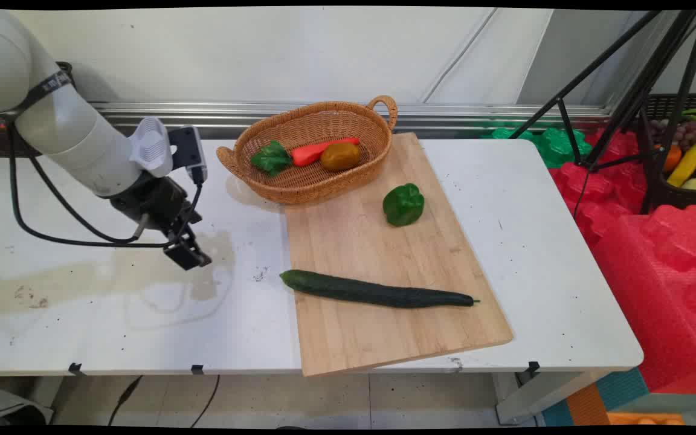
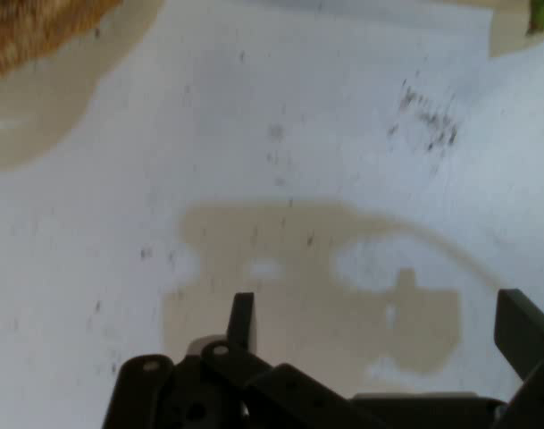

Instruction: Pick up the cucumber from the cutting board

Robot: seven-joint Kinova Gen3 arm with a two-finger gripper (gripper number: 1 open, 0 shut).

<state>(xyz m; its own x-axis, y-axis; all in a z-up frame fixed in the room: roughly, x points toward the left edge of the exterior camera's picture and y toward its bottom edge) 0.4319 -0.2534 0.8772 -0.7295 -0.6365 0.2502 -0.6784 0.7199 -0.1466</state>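
Board [image 1: 384,290] sits lower centre of the main view, its near corner overhanging the desk [image 1: 535,241] edge, closest thing to the camera. Cucumber [image 1: 378,291] lies across the board's lower half, its left tip at or just past the board's left edge. Green pepper [image 1: 403,205] stands on the board's upper part, well apart from the cucumber. Basket [image 1: 312,151] at top centre rests partly on the board's top corner; inside it a carrot [image 1: 315,151] and a brown potato-like item [image 1: 340,156], touching or nearly so.

End effector [image 1: 188,254] is centre left of the main view, low over bare desk, holding nothing. In the hand view its fingers [image 2: 242,320] stand well apart with only desk surface and shadow between them.

Risks, as I judge them:
- Overhanging board could tip or slide if pressed near the lower corner.
- Cucumber is round and long; a push from the side would probably roll it toward the board's front or back edge.
- Basket sits half on the board, likely rocks if bumped.
- Cables [image 1: 52,199] hang low at left and could drag on the desk.
- End effector still has some room above the surface, but descending too far risks scraping.
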